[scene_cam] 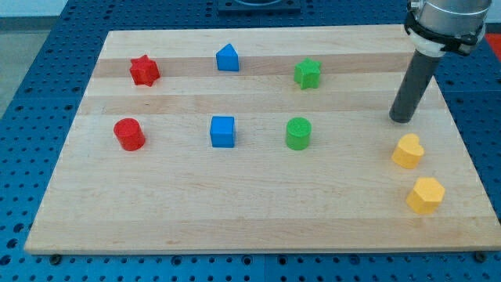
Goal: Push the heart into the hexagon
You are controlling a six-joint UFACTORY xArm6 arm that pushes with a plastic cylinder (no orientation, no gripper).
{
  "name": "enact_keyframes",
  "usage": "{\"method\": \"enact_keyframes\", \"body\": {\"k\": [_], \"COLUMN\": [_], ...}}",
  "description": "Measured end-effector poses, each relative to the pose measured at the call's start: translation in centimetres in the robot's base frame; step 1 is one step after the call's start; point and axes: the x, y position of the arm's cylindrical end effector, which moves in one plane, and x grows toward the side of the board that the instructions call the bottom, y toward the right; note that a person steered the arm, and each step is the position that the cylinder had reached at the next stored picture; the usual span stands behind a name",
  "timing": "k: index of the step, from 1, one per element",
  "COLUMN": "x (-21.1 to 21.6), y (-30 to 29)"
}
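Observation:
A yellow heart block (408,150) lies near the view's right edge of the wooden board. A yellow hexagon block (425,195) lies just below it and slightly to the right, with a small gap between them. My tip (401,119) rests on the board just above the heart, a short way from its upper edge and not touching it. The dark rod rises from the tip toward the view's top right.
Other blocks on the board (258,227): a red star (145,70), a blue house-shaped block (228,57), a green star (308,74), a red cylinder (129,134), a blue cube (222,131), a green cylinder (298,133). The board's right edge runs close to both yellow blocks.

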Motion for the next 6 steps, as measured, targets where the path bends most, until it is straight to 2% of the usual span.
{"method": "enact_keyframes", "body": {"k": [1,6], "x": [2.9,7.9], "y": [0.0,0.0]}}
